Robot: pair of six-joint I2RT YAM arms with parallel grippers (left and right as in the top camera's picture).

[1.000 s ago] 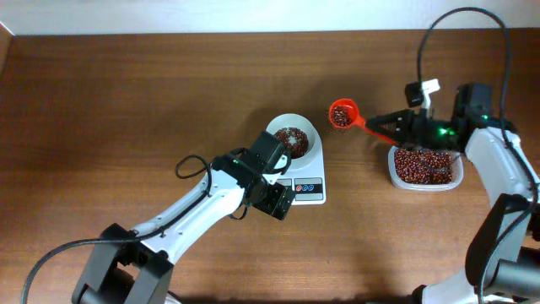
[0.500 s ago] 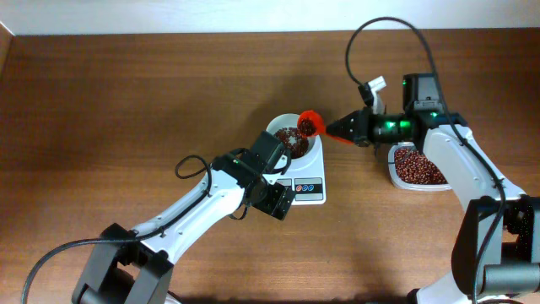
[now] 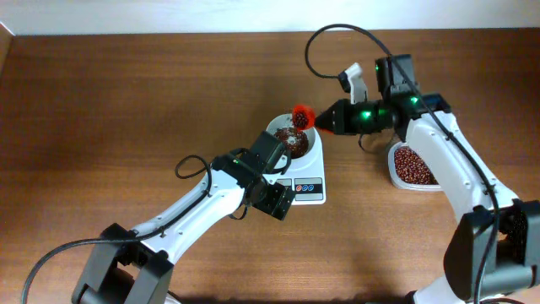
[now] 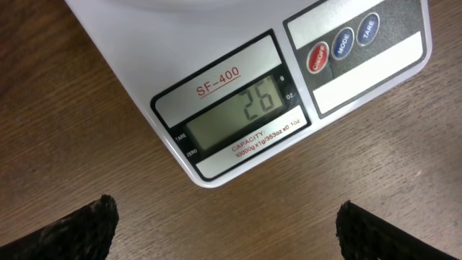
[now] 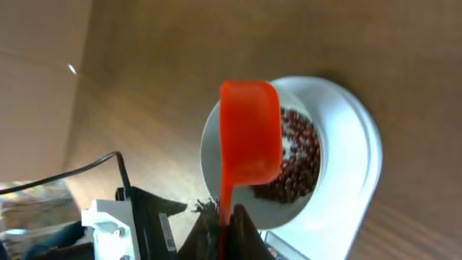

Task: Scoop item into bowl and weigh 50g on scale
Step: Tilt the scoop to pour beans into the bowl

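Beans (image 5: 299,155) in bowl (image 5: 209,155), red scoop (image 5: 249,130) now above, formerly aside.

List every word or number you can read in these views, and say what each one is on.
"SF-400": red print on the scale, above its display.
"26": on the display.
"CAPACITY: 10000g x 1g/353oz x 0.1oz": small red print below the display.
"ON/OFF": red button.
"MODE": middle blue button.
"TARE": end blue button.
Tiny marks beside the display read "TARE" and "ZERO" on the left, "g" and "oz" on the right.
The other views show no legible text.
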